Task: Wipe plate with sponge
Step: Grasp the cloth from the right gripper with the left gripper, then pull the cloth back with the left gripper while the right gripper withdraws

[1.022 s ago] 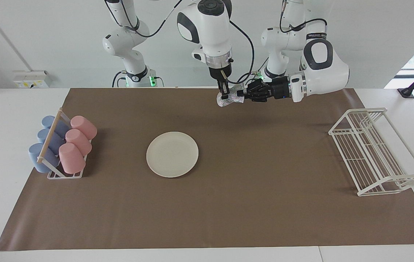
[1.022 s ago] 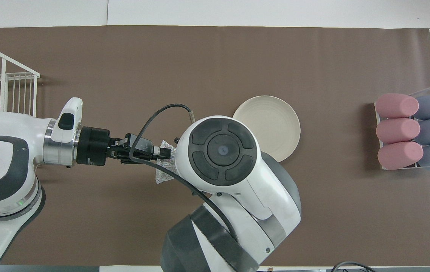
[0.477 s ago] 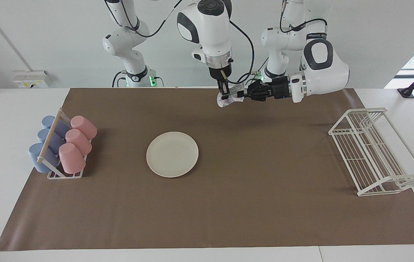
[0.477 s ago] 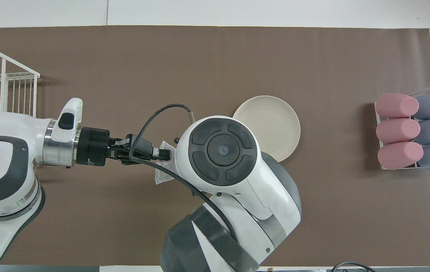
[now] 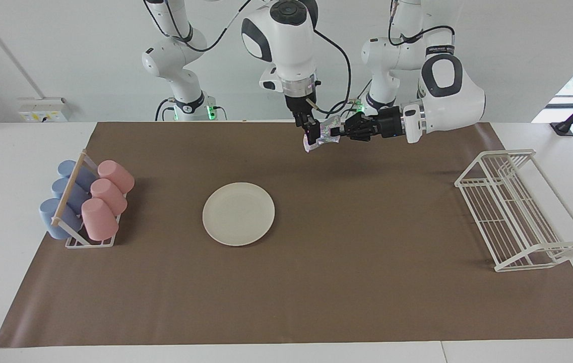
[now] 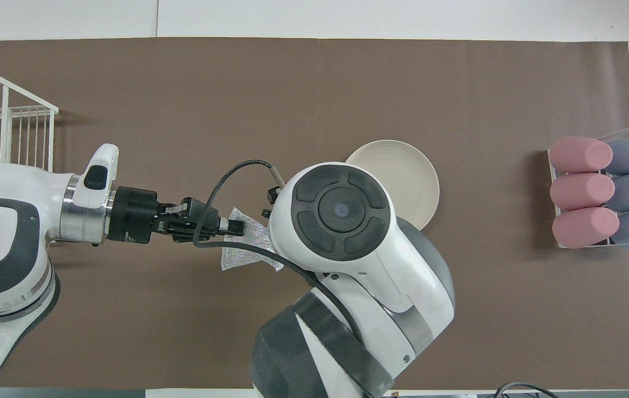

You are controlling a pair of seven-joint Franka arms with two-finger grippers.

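Note:
The silvery sponge (image 5: 327,135) hangs in the air over the brown mat close to the robots, and my left gripper (image 5: 339,132) is shut on it, reaching in sideways. In the overhead view the sponge (image 6: 248,250) spreads below the left gripper's (image 6: 237,225) tip. My right gripper (image 5: 308,132) points down right beside the sponge with its fingers spread, and I cannot tell whether they still touch it. From overhead the right arm's own wrist hides that gripper. The cream-white plate (image 5: 238,214) lies flat mid-mat, partly covered by the right arm from overhead (image 6: 411,168).
A rack of pink and blue cups (image 5: 84,204) stands at the right arm's end of the mat (image 6: 602,193). A white wire dish rack (image 5: 518,209) stands at the left arm's end (image 6: 4,119).
The right gripper has opened off the sponge and shifted slightly toward the plate. The left gripper has closed on the sponge, which now shows more from overhead.

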